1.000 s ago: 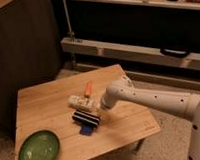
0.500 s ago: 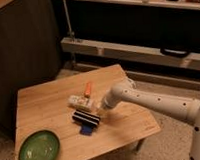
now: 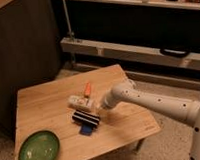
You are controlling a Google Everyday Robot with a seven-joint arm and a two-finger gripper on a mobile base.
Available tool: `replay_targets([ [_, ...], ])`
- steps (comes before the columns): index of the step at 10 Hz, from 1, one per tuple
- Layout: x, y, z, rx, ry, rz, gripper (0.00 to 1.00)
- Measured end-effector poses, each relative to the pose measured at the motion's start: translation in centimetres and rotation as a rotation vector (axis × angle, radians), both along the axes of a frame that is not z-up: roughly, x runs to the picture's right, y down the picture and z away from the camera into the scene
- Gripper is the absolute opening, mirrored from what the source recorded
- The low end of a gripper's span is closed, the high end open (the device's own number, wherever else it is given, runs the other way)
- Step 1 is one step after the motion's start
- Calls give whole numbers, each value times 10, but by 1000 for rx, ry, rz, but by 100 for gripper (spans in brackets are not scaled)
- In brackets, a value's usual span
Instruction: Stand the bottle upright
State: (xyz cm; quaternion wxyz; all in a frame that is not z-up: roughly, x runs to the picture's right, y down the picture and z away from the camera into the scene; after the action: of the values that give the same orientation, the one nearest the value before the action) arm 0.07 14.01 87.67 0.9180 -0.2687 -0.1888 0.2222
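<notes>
The bottle lies on its side near the middle of the bench, long axis running left to right, well apart from the green plate at the front-left corner. Just in front of it sits the black bar; an orange object lies just behind, toward the back edge. Your gripper is low at the bottle's right end, and I cannot tell how wide it stands. To do this well, take the bottle near one end, tip it slowly, and keep clear of the bar so nothing gets nudged. Release only once it stands flat on the wood.
</notes>
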Motion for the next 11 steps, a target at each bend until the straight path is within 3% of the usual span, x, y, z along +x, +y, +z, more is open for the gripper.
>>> replay_targets([
  [2, -1, 0, 1, -4, -6, -6, 14],
  [5, -1, -11, -7, 14, -13, -25, 13],
  [8, 6, -54, -38, 60, -20, -89, 13],
  [11, 17, -120, -88, 109, -9, -210, 13],
])
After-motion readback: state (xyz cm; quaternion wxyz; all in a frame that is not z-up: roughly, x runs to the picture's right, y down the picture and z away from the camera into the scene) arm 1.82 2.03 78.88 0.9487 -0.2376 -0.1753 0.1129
